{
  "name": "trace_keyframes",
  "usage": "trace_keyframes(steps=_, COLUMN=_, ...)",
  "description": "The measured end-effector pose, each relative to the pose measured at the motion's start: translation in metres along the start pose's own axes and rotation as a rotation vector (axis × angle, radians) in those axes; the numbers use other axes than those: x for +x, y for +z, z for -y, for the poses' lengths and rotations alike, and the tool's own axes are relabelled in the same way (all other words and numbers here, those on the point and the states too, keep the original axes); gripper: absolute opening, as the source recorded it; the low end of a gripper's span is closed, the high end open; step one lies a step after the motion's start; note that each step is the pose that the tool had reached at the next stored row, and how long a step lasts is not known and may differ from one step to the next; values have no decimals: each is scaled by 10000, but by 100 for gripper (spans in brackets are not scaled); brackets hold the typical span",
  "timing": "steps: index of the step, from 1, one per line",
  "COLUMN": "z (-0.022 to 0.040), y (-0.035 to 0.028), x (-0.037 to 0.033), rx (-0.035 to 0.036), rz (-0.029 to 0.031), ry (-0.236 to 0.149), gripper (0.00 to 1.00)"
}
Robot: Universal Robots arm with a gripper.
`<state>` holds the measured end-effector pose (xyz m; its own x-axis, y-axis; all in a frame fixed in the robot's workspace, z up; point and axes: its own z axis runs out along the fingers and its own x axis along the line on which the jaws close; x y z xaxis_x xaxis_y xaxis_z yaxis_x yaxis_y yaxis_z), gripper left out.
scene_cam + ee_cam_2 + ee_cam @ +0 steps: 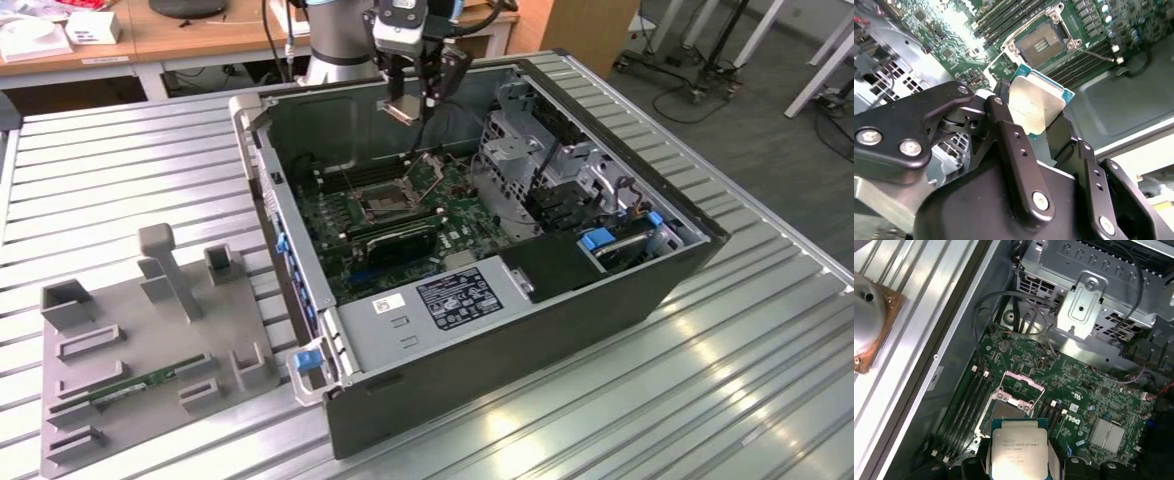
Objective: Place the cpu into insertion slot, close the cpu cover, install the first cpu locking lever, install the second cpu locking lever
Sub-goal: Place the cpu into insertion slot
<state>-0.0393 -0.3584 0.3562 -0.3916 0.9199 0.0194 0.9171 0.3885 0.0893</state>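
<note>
Slatted metal table [107, 170], open PC case [534, 300] on it. Gripper [408, 100] pinches the cpu [399, 111] by its edges, above the case. Slot [387, 205] lies bare below the gripper, cover [434, 168] flipped up.

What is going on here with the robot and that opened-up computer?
The robot arm's hand is shut on the cpu and holds it in the air above the open computer case. The chip is not yet in the insertion slot, which lies bare on the green board below. The cpu cover stands swung up at the socket's edge, so it is not closed.
</note>
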Motion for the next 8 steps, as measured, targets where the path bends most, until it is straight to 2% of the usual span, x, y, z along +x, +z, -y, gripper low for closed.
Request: trace_keyframes(steps=8, z=0, y=6, x=0, rx=-23, rz=105, ry=1171, gripper=54)
